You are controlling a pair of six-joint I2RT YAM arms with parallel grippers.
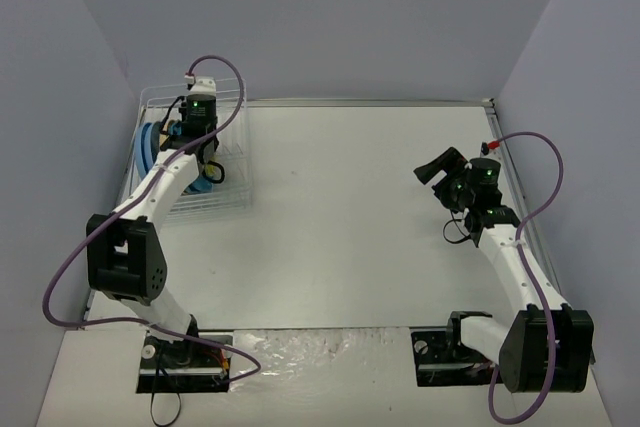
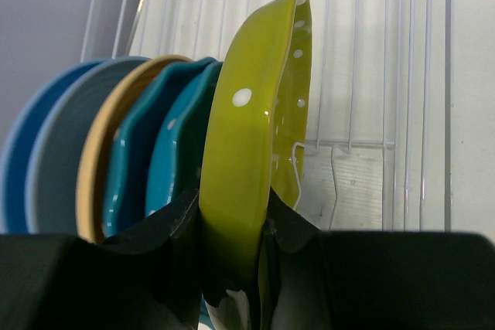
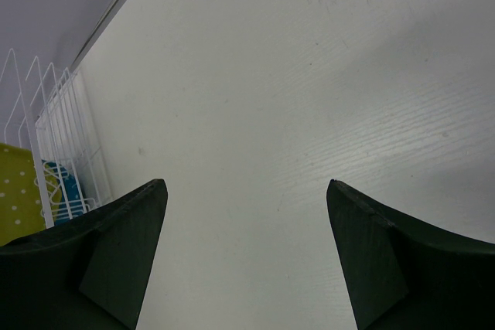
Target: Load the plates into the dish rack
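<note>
While the left gripper [image 2: 236, 231] pinched the green plate [image 2: 247, 113] by its rim, the right gripper [image 3: 247, 256] hung open-fingered.
That plate looked stiff, slick and breakable; the rim seemed the safest hold.

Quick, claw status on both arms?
Left claw: shut on the lime green plate.
Right claw: open, holding nothing.

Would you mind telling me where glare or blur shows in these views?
Top external: even light, a glossy patch on the table at its near edge. Left wrist: bright glints on the lime green plate, the left gripper dark and soft. Right wrist: the right gripper underexposed.
</note>
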